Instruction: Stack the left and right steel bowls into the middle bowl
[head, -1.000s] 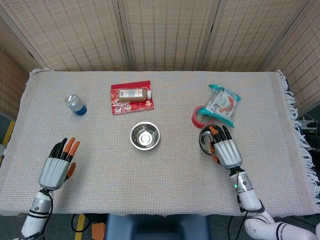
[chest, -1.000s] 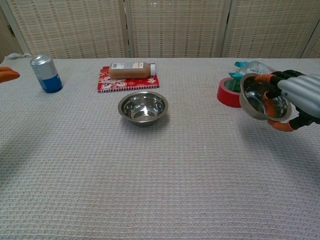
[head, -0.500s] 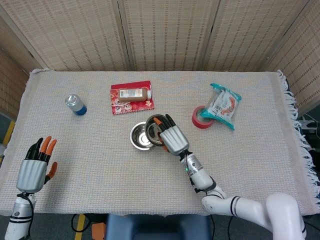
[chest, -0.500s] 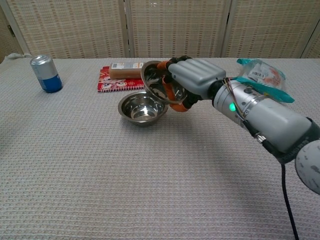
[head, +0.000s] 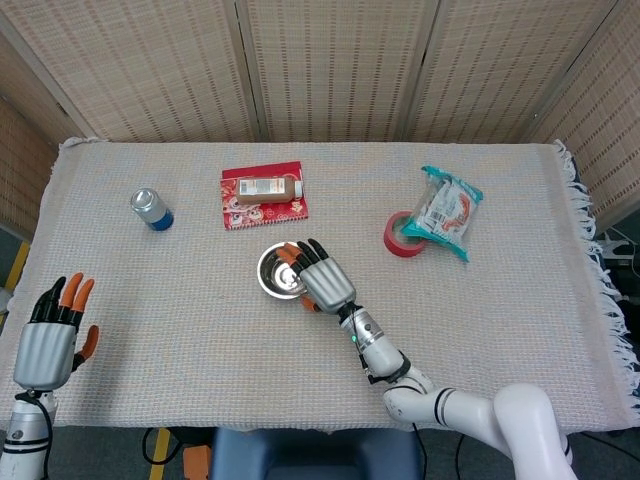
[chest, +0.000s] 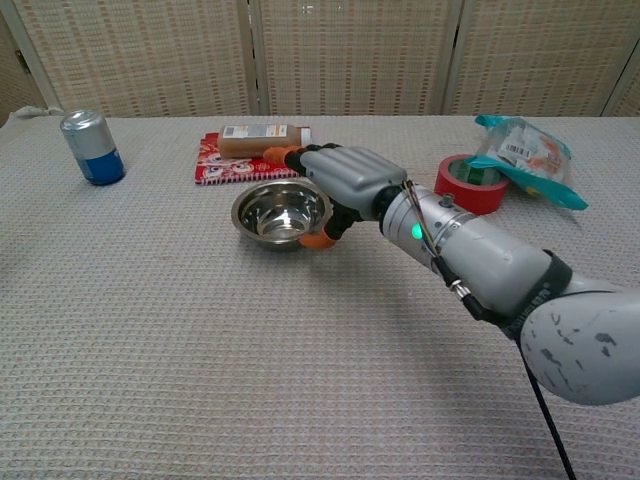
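The steel bowls (head: 278, 272) (chest: 276, 213) sit nested at the table's middle, looking like one bowl inside another. My right hand (head: 322, 282) (chest: 345, 180) reaches over their right rim. Its fingers lie across the far rim and the thumb presses under the near side, so it still grips the upper bowl. The rim under the fingers is hidden. My left hand (head: 48, 340) hovers at the table's near left corner, fingers apart and holding nothing. It does not show in the chest view.
A blue can (head: 151, 209) (chest: 91, 147) stands at the far left. A red notebook (head: 264, 195) (chest: 255, 155) with a bottle on it lies just behind the bowls. A red tape roll (head: 402, 234) (chest: 470, 183) and a snack packet (head: 445, 212) (chest: 525, 150) lie at the right.
My right hand carried a steel bowl from beside the tape roll leftward and lowered it into the middle bowl. My left hand drew back toward the near left corner.
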